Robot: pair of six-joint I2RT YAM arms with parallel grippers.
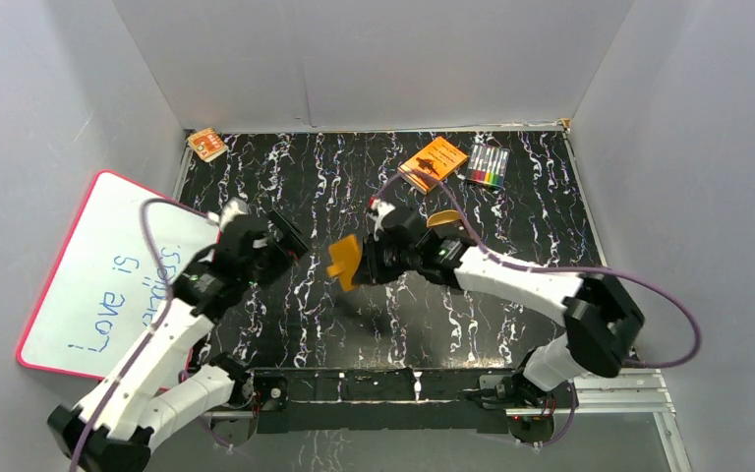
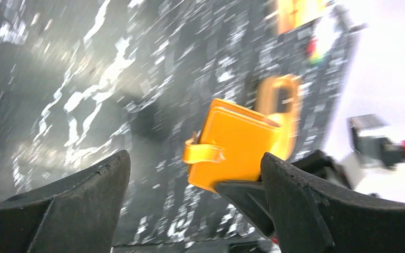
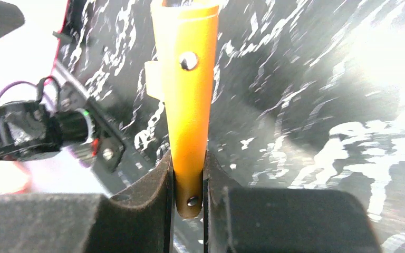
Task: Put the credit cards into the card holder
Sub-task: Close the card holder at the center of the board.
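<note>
The card holder (image 1: 344,261), a small orange leather wallet with a metal snap stud, hangs folded above the middle of the black marbled table (image 1: 354,324). My right gripper (image 1: 366,265) is shut on its lower edge. In the right wrist view the card holder (image 3: 187,105) stands edge-on between the pinching jaws of the right gripper (image 3: 189,168). My left gripper (image 1: 290,241) is to its left, open and holding nothing. In the left wrist view the left gripper (image 2: 195,158) has its fingers wide apart, and the card holder (image 2: 237,145) is beyond them. The credit cards are out of view.
A gold oval tray (image 1: 442,218) lies just behind the right gripper. An orange book (image 1: 435,160) and a pack of coloured markers (image 1: 489,165) lie at the back right. A small orange box (image 1: 206,145) sits in the back left corner. A whiteboard (image 1: 98,275) leans along the left edge.
</note>
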